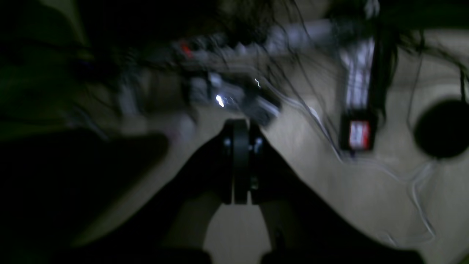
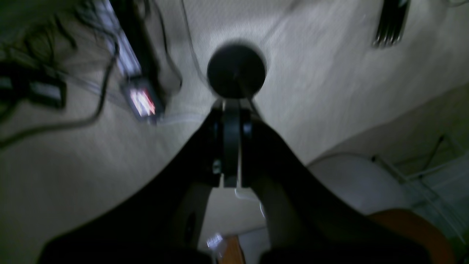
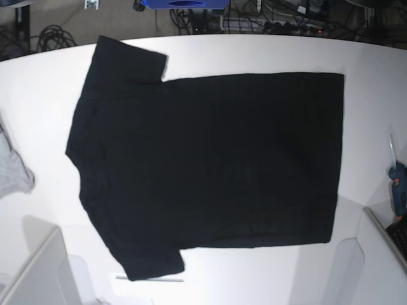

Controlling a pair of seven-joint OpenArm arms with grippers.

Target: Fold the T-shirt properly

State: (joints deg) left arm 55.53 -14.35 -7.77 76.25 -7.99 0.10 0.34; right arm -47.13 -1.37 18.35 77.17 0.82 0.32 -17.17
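The black T-shirt (image 3: 210,159) lies spread flat on the white table (image 3: 375,95) in the base view, plain side up. Its collar end points left, its sleeves are at the top left and bottom left, and its hem is on the right. It does not show in either wrist view. My left gripper (image 1: 240,161) is shut with nothing between its fingers, raised and facing a blurred floor. My right gripper (image 2: 231,146) is also shut and empty, raised over the floor. Neither gripper's fingers show in the base view.
A light grey cloth (image 3: 13,171) lies at the table's left edge. A blue tool (image 3: 399,190) lies at the right edge. Pale angled arm parts (image 3: 38,273) fill the bottom corners. Cables and a power strip (image 1: 357,91) lie on the floor beyond.
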